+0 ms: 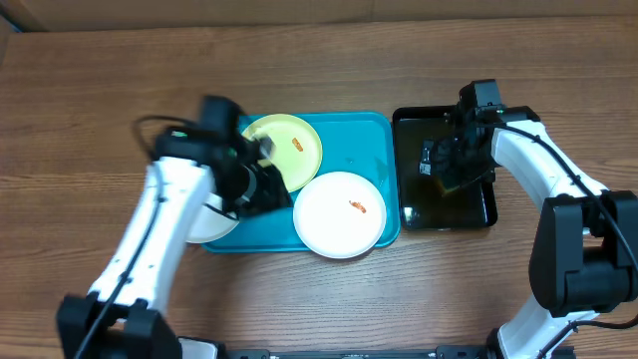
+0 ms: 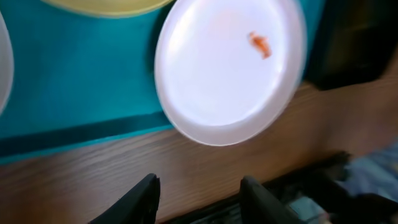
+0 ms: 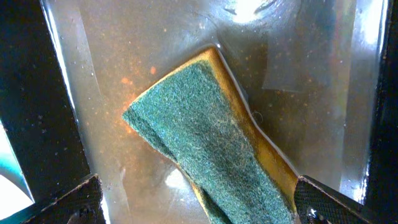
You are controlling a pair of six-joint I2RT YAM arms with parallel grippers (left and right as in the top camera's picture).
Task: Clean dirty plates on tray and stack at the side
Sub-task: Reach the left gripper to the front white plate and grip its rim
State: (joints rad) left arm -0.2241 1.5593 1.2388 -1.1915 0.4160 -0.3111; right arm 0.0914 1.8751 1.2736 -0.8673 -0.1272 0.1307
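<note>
Tray: the turquoise tray sits mid-frame in the overhead view on the wooden table.
Yellow-green plate: the yellow-green plate lies in the tray's upper left, with an orange-red smear right of its centre.
White plate, right: the white plate lies in the tray's lower right with an orange smear near its middle. In the left wrist view its edge overhangs the tray rim onto the wood.
White plate, left: the second white plate is at the tray's lower left corner, mostly hidden under the left arm.
Left gripper: the left gripper hangs above the turquoise tray. Its fingers are apart and nothing is between them.
Black tray: the black tray is just right of the turquoise one and holds brownish liquid.
Sponge: the green-topped yellow sponge lies in that liquid.
Right gripper: the right gripper is over the black tray. Its fingers are spread wide, and the sponge's lower end reaches between them unclamped.
</note>
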